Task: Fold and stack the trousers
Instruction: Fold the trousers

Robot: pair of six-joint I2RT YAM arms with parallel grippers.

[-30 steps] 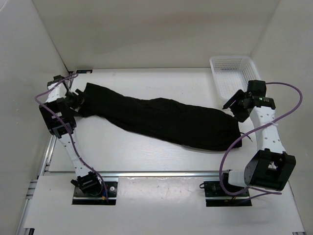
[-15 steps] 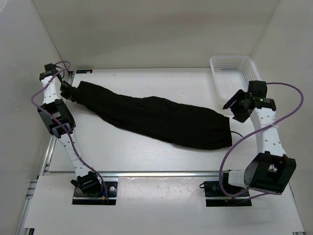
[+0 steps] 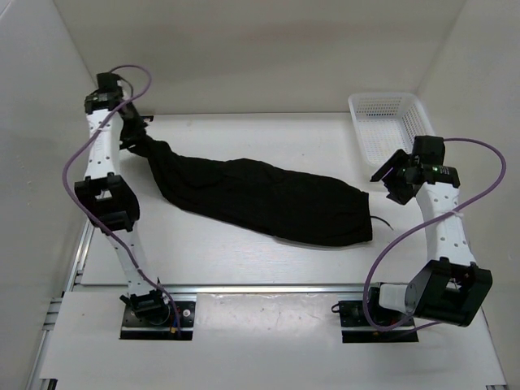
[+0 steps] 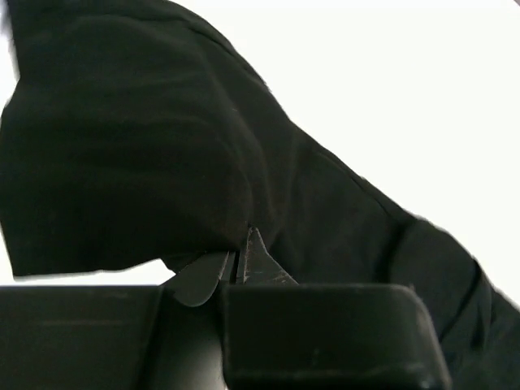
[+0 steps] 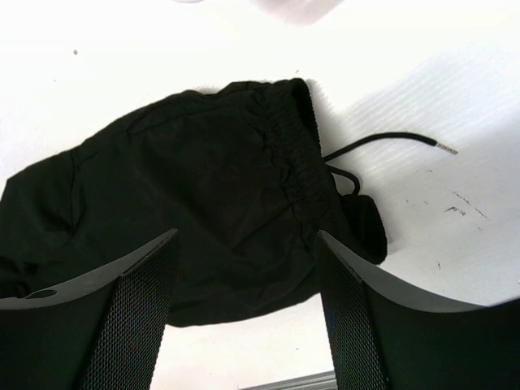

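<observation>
– White table (image 3: 244,138), white walls all round. Where do the trousers sit?
– The trousers (image 3: 260,195) lie in one long dark band slanting across the middle of the table, leg end at the far left, waistband at the near right. A white mesh basket (image 3: 388,122) stands in the far right corner, apart from them.
– Any fold made?
– None that I can see. I'd judge the job barely begun: the cloth is only being pulled straight, and folding and stacking are all left.
– The grippers?
– The left gripper (image 4: 240,262) is pinched tight on the leg end, which is lifted off the table. The right gripper (image 5: 245,237) hovers over the waistband, fingers wide apart, holding nothing.
– Changes over the last second?
– The left arm has risen and swung toward the far wall, dragging the cloth leftward. The waistband has slid away from the right arm, trailing a drawstring (image 5: 390,140).
</observation>
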